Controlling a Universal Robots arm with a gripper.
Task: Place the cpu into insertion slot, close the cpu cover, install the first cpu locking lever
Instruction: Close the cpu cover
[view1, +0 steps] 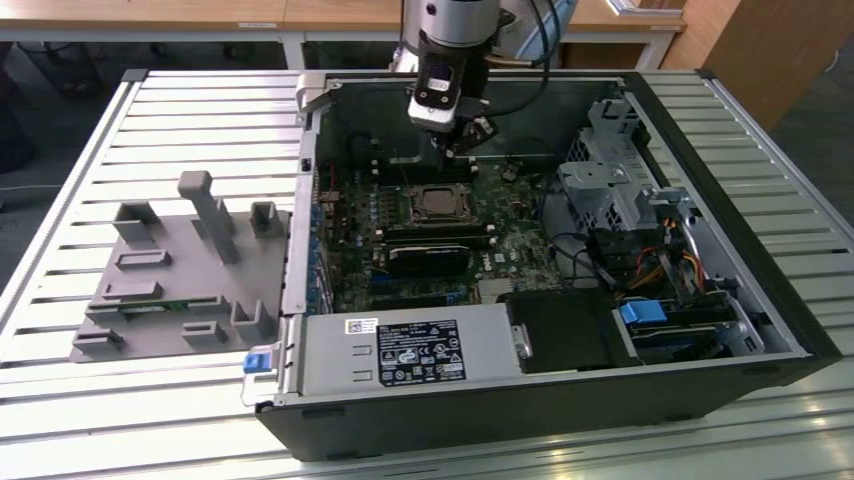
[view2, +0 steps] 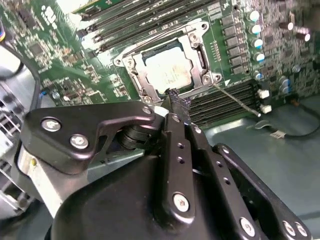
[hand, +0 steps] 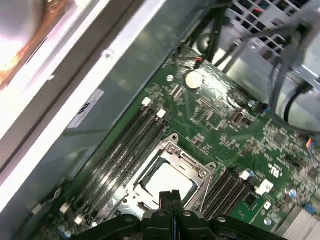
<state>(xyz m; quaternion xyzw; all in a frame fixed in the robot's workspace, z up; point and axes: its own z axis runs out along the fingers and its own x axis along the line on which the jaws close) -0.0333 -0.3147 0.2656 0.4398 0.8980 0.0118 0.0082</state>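
Cpu (view2: 167, 70): seated in the slot, its pale top showing through the cover's window, just past the tips of the jaws and below them.
Slot (view2: 131, 64): under the jaws on the green board (hand: 220, 115).
Cover (hand: 190, 162): we judge it down flat over the cpu.
Lever (view2: 235, 100): a thin rod slanting out from the slot's corner beside the jaws. We judge it unlatched.
Jaws: pressed together with nothing between them. We cannot tell whether the tips touch the cover.
Progress: placing and closing look done to us, while locking the lever looks left.
Case (view1: 534, 400): open around the jaws, lying on the slatted surface (view1: 134, 130).
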